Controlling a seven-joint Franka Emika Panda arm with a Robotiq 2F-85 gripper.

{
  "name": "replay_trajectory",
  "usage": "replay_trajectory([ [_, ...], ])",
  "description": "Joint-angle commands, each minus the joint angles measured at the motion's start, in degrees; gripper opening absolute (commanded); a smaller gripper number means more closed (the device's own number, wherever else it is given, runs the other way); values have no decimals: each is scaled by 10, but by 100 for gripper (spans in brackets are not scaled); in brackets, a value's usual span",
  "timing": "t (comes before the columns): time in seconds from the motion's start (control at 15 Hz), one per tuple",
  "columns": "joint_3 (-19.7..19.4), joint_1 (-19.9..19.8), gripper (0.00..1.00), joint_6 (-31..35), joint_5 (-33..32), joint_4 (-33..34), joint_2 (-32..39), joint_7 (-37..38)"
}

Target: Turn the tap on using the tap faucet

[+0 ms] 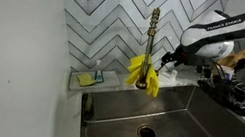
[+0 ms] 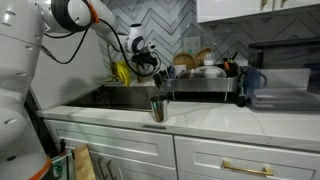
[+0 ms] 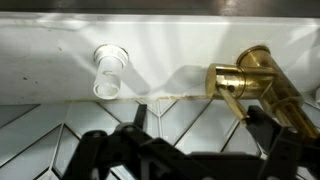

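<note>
You're hovering the gripper (image 1: 170,59) just beside the tap (image 1: 152,33), which is standing upright behind the sink (image 1: 206,114). In the wrist view the jaws are gaping wide, gripping nothing, and the tap's brass base (image 3: 245,80) is sitting off-centre, toward the view's right-hand finger (image 3: 262,125).

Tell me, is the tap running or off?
Off, it seems: no stream falls from the tap into the sink in an exterior view.
</note>
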Motion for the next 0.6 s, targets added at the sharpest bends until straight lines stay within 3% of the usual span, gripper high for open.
replay_trajectory([
  [0.0,-8,2,100,4,-16,-6,-2,10],
  [0.53,-11,0,100,8,-18,-12,-5,9],
])
